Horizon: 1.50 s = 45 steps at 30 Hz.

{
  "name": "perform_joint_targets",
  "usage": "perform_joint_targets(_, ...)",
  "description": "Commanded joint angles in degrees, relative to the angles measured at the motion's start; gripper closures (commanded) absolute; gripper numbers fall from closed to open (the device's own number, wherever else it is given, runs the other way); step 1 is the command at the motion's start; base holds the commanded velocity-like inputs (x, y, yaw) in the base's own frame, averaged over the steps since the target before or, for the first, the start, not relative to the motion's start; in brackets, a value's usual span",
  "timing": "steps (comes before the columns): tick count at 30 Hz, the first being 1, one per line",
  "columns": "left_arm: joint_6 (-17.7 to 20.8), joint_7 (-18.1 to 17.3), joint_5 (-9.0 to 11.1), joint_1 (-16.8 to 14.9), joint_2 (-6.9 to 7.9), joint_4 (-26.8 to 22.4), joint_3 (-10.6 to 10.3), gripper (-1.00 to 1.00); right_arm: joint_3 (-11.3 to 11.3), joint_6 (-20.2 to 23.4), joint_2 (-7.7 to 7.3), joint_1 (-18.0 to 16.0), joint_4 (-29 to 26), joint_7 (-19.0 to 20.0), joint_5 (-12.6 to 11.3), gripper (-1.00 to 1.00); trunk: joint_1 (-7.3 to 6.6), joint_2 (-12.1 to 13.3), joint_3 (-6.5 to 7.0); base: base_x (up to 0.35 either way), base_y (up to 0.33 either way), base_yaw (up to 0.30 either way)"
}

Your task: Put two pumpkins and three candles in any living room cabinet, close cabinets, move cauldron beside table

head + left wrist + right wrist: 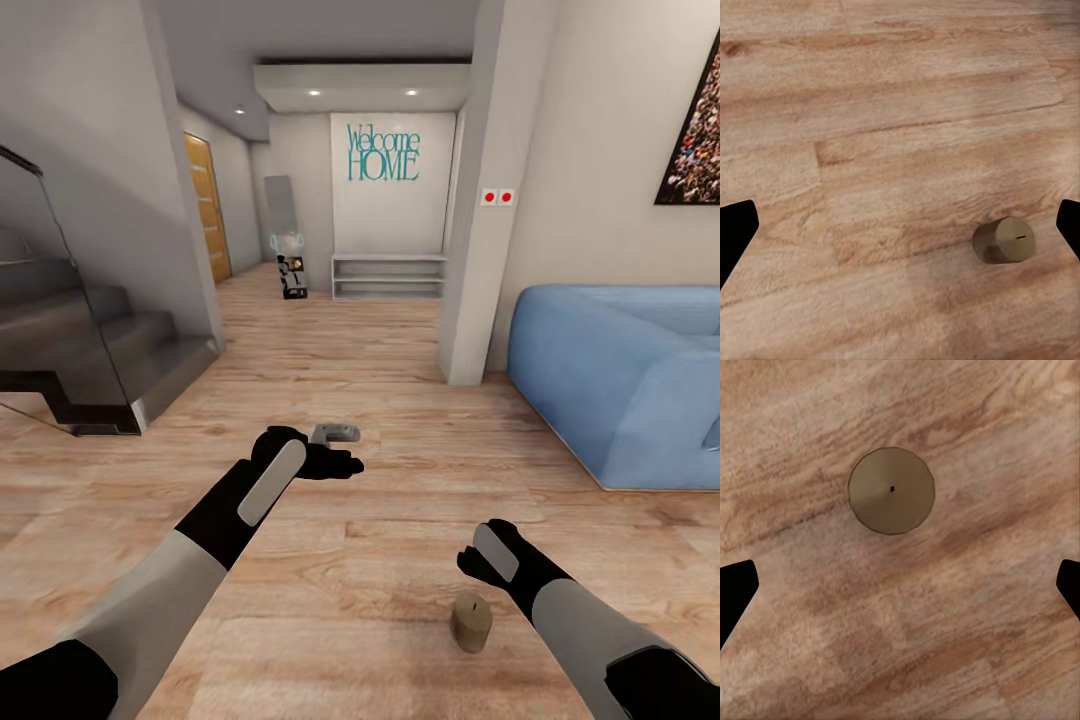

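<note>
Directly beneath the right pincer a candle stands upright on the wooden floor: a short, stubby tan-olive cylinder with rounded edges and a tiny dark wick dot in its flat top. That pincer is spread wide, holding nothing and clear of the candle. Well off to one side, the left pincer is likewise spread and empty.

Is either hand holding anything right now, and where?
Nothing is held. The candle stands on the floor below the open right hand; the left hand is empty.
</note>
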Motion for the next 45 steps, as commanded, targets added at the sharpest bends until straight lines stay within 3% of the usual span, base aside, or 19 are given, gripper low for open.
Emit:
perform_joint_targets(1, 0.1, 0.6, 0.6, 0.0, 0.0, 0.0, -0.1, -1.0, 0.5, 0.2, -0.08, 0.0, -0.1, -0.4, -0.5, -1.0, -0.01, 0.0, -0.06, 0.0, 0.0, 0.0)
perform_joint_targets(22, 0.1, 0.6, 0.4, -0.1, 0.0, 0.2, -0.1, -1.0, 1.5, 0.2, 0.5, 0.0, -1.2, 0.6, -0.4, -1.0, -0.01, 0.0, -0.06, 0.103, 0.051, 0.0)
perform_joint_targets(45, 0.0, 0.9, -0.1, -0.1, -0.02, 0.2, -0.4, -1.0, 2.1, 0.2, 0.52, 0.0, -1.3, 0.8, -0.4, -1.0, -0.01, 0.0, -0.06, 0.037, -0.064, 0.0)
